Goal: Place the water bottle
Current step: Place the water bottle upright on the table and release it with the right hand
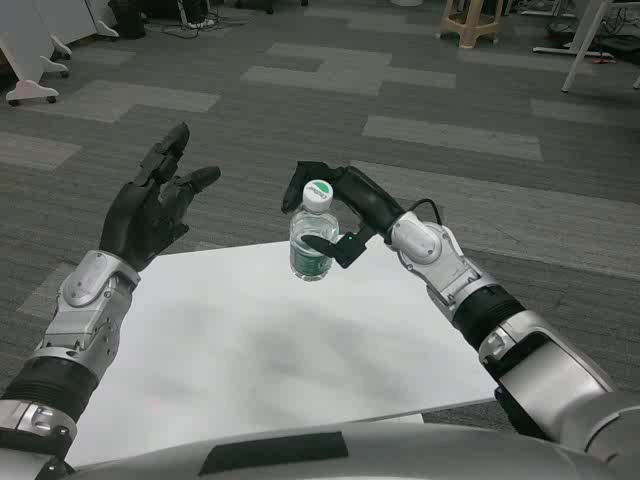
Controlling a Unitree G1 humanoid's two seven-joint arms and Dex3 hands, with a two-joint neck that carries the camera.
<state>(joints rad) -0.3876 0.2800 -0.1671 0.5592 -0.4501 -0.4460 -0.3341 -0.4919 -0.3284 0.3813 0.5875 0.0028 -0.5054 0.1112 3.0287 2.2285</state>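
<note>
Grey patchwork carpet floor; wooden stool far off; white wheeled stand at left.

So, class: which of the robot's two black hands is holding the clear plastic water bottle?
The right hand holds the clear plastic water bottle with its green-and-white cap; the left hand hovers open, holding nothing.

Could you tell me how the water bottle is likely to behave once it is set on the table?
The water bottle looks narrow and upright, so it could tip if nudged. Its clear plastic probably flexes in the right hand. If toppled, it may roll on the smooth table.
</note>
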